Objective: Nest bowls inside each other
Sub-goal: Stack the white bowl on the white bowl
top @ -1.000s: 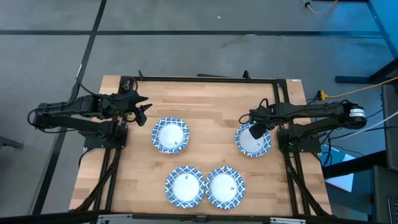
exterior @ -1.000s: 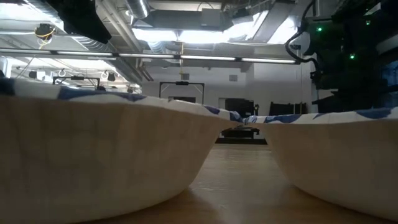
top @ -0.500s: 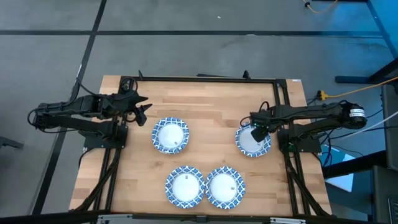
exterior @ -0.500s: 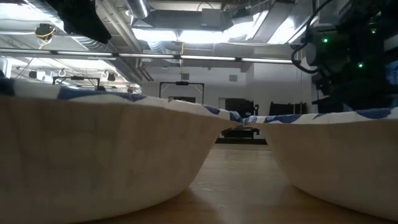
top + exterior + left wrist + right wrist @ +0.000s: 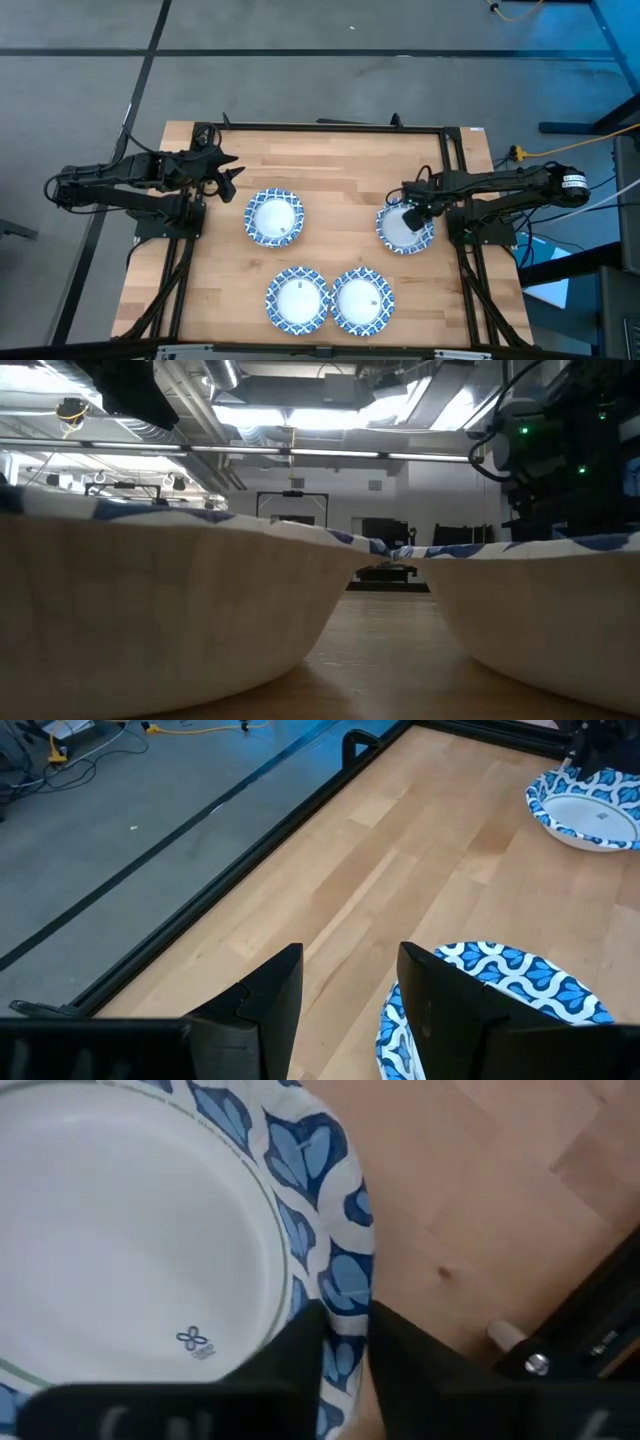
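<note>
Four white bowls with blue patterned rims sit on their bases on the wooden table. In the high view one is left of centre [image 5: 274, 217], one on the right [image 5: 404, 228], and two are side by side near the front edge [image 5: 298, 299] [image 5: 362, 299]. My right gripper [image 5: 412, 214] is down at the right bowl [image 5: 130, 1250], shut on its rim. My left gripper [image 5: 229, 181] hovers open, left of the left-centre bowl [image 5: 500, 1005], touching nothing. The two front bowls [image 5: 150, 610] [image 5: 545, 610] fill the low view. My right gripper pinches the right bowl's patterned rim [image 5: 345, 1315] on its far right side, with one finger [image 5: 300, 1355] inside the bowl and the other finger [image 5: 400, 1365] outside. The fingers come from above, pointing almost straight down. The bowl sits on the table.
A black frame rail [image 5: 456, 180] runs along the table's right edge close to the held bowl, and another [image 5: 250, 850] runs along the far edge. Bare wood [image 5: 340, 190] lies between the left-centre and right bowls.
My right gripper has come down and slightly toward the near edge, onto the right bowl's rim. The left arm and the other bowls have kept still.
</note>
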Tool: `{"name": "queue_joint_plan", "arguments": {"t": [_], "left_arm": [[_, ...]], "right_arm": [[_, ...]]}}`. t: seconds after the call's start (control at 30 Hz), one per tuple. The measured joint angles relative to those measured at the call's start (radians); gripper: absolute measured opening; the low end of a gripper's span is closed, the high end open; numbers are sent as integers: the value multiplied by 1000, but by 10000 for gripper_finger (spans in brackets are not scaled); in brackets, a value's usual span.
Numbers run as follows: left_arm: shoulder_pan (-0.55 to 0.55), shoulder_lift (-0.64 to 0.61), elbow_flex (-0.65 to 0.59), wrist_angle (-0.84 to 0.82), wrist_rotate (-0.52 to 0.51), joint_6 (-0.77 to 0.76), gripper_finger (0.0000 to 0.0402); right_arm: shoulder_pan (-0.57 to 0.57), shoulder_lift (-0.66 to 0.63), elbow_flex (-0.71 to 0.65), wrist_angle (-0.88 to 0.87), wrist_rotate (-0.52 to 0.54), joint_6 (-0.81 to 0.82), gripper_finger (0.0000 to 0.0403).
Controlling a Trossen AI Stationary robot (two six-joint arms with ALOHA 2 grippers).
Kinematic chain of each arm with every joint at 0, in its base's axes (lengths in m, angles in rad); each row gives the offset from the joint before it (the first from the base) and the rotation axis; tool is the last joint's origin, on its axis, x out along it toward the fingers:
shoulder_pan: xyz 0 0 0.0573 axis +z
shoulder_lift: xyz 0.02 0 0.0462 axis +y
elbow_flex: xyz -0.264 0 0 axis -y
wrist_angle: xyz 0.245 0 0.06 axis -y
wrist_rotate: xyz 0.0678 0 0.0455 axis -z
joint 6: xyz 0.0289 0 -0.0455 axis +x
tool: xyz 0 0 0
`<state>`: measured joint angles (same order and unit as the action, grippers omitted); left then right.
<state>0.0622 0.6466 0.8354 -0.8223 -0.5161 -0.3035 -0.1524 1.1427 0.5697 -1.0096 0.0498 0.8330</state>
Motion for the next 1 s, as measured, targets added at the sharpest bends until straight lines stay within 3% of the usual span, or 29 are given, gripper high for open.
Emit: {"name": "queue_joint_plan", "arguments": {"t": [0.17, 0.43, 0.8, 1.0], "left_arm": [[0, 0, 0, 0, 0, 0, 159], [0, 0, 0, 4, 0, 0, 159], [0, 0, 0, 8, 0, 0, 159], [0, 0, 0, 8, 1, 0, 159]], "right_arm": [[0, 0, 0, 46, -21, -7, 15], [-10, 0, 49, 157, -97, -18, 9], [-10, 4, 366, 196, -70, -73, 6], [-9, 112, 577, 200, -68, -193, 5]]}}
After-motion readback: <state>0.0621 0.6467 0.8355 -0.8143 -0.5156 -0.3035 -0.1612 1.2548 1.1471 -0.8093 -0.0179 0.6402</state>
